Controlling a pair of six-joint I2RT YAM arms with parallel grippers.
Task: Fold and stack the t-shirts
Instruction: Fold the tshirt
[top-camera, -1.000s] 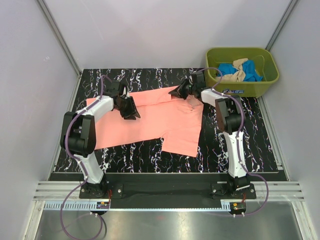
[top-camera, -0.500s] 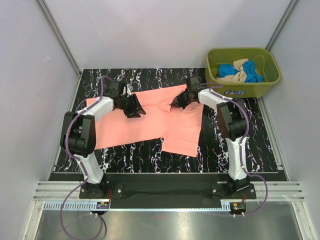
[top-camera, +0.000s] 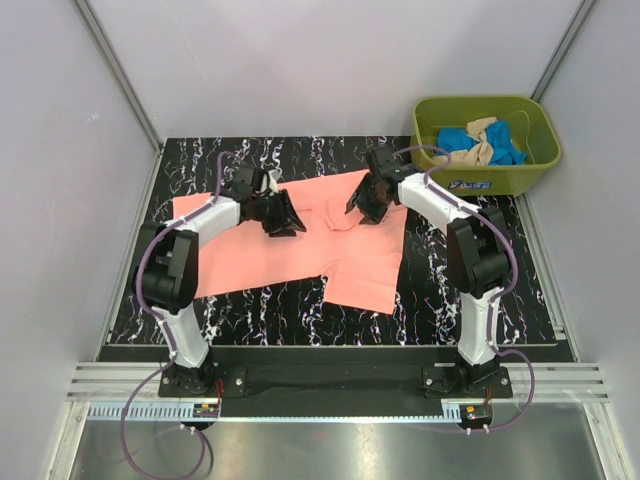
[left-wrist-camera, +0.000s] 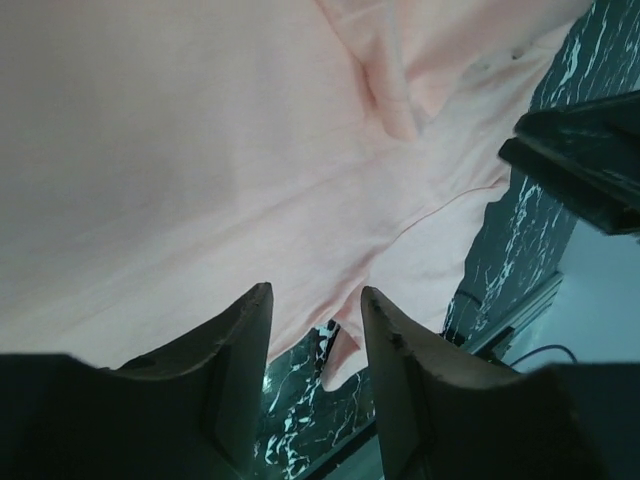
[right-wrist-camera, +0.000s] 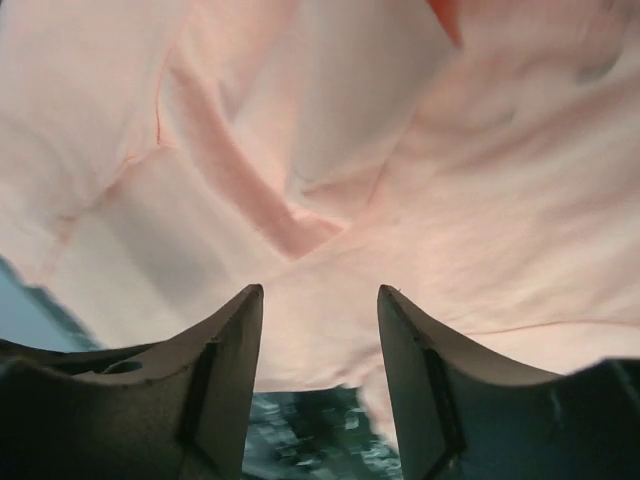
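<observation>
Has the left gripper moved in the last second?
Yes, the left gripper slid rightward over the pink t-shirt, nearer the green tub.

Seen from above, the left claw (top-camera: 283, 214) and the right claw (top-camera: 364, 203) are dark shapes, the right one showing a gap between its fingertips. Each hides the patch of salmon t-shirt (top-camera: 290, 255) beneath it. In the left wrist view the shirt runs off the top and left edges, and a dark part (left-wrist-camera: 575, 165) is cut off at the right edge. The right wrist view is blurred, and the tabletop (right-wrist-camera: 320, 440) below the hem is a smear. The tub (top-camera: 480, 178) wall hides the lower portions of the blue tee (top-camera: 458, 138) and the beige tee (top-camera: 484, 134), which are bundled so their number cannot be told.
</observation>
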